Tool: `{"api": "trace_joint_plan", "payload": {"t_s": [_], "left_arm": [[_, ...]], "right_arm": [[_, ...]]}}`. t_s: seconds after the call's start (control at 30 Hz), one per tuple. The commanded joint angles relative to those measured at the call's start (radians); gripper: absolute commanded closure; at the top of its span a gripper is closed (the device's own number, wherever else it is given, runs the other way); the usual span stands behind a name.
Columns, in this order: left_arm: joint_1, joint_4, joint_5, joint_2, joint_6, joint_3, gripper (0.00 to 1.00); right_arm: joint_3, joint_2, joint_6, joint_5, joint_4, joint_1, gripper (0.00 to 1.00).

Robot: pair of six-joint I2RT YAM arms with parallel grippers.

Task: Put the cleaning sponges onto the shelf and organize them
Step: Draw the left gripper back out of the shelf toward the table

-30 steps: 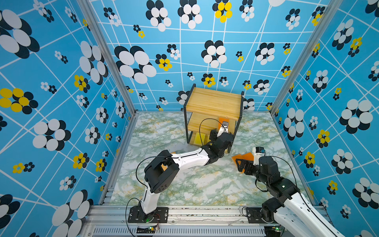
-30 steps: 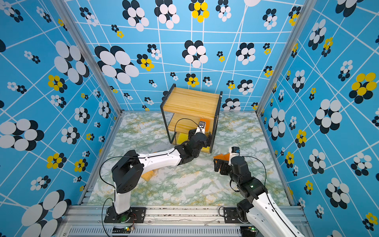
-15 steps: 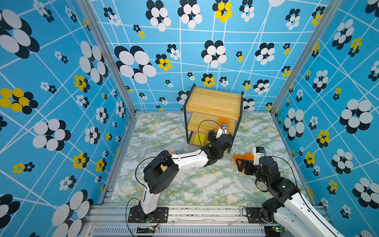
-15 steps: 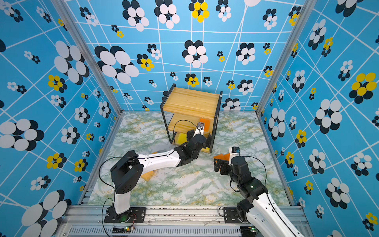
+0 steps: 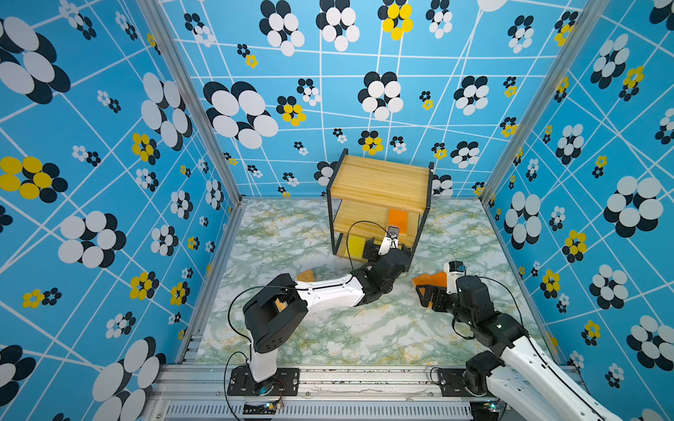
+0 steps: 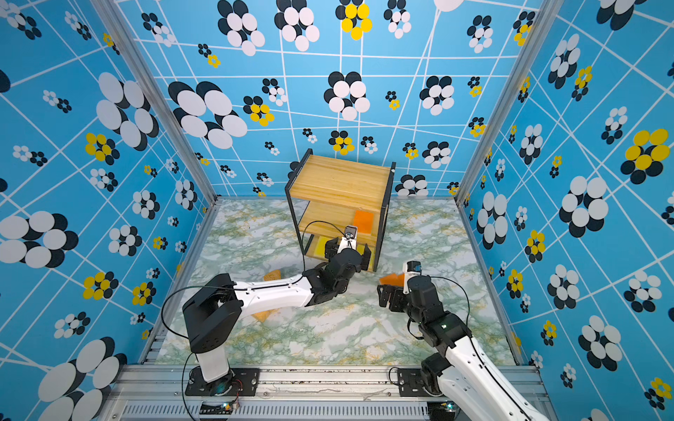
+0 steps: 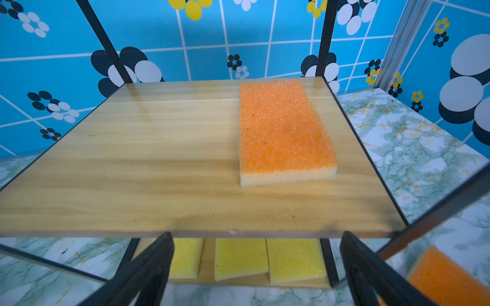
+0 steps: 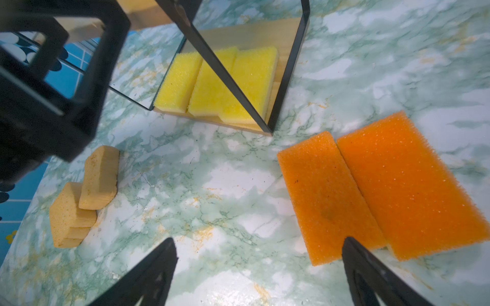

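Left gripper [image 7: 256, 235] spread wide, empty | orange sponge [image 7: 283, 129] ahead, on shelf [image 7: 132, 159]

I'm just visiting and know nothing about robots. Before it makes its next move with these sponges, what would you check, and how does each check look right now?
1. Left jaws open with nothing between them: ok.
2. Flat orange rectangular sponge lying flat on the wooden shelf's middle board: ok.
3. Free room on that board beside it: ok.
4. Three flat yellow sponges on the bottom board: ok.
5. Every sponge shelved: not ok; two orange sponges and two tan porous sponges lie on the marble-patterned table.
6. Right jaws open and empty beside those orange sponges: ok.
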Motion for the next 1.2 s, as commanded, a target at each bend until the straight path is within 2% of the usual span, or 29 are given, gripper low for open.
{"api": "trace_joint_plan", "payload": {"t_s": [0.0, 0.2, 0.33, 0.47, 0.83, 1.03, 1.17], "left_arm": [[-0.023, -0.019, -0.065, -0.075, -0.009, -0.039, 0.01], [-0.055, -0.110, -0.071, -0.175, -0.124, -0.144, 0.01], [-0.061, -0.206, -0.064, -0.236, -0.265, -0.229, 0.01], [-0.064, -0.253, -0.043, -0.281, -0.340, -0.299, 0.01], [-0.063, -0.314, -0.045, -0.318, -0.402, -0.355, 0.01], [-0.062, -0.328, -0.051, -0.326, -0.424, -0.364, 0.01], [-0.059, -0.330, -0.053, -0.324, -0.424, -0.366, 0.01]], "right_arm": [[0.028, 0.030, -0.013, -0.014, 0.010, -0.006, 0.01], [0.031, 0.120, 0.014, 0.012, 0.031, -0.014, 0.01], [0.029, 0.194, 0.040, 0.007, 0.072, -0.018, 0.01], [0.039, 0.261, 0.029, 0.020, 0.090, -0.025, 0.01], [0.115, 0.408, -0.041, 0.113, 0.079, -0.055, 0.01], [0.110, 0.515, -0.033, 0.059, 0.138, -0.054, 0.01], [0.099, 0.535, -0.009, -0.008, 0.170, -0.053, 0.01]]}}
